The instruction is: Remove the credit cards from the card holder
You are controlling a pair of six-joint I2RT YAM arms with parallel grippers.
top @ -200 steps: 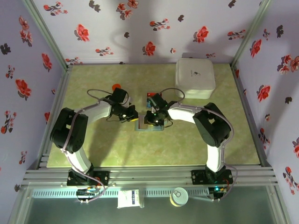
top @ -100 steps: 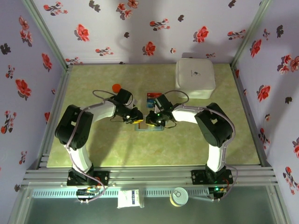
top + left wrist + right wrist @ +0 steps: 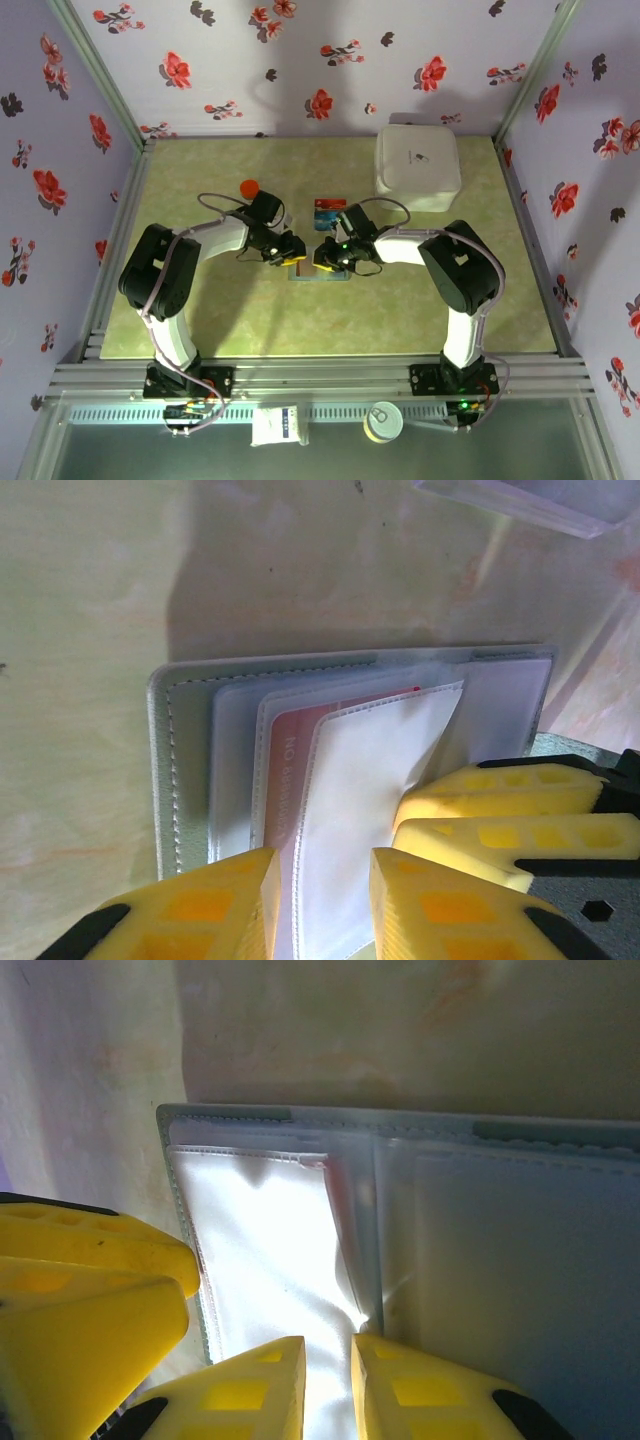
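The grey-blue card holder lies open on the table between my two grippers. Its clear sleeves show in the left wrist view, and a red credit card sits under one of them. My left gripper hangs over that sleeve, open by a small gap, with nothing held. My right gripper stands over the other side of the holder, its jaws a narrow gap apart. One of its fingertips presses into the wrinkled sleeve beside the centre fold. A blue credit card lies on the table just beyond the holder.
A large white box stands at the back right. A small red round object sits behind the left arm. A clear plastic piece lies beyond the holder. The patterned walls close in the table on three sides.
My left gripper has moved only slightly at the holder's edge, and its jaws have come apart from shut. My right gripper has stayed on the holder and shifted only slightly.
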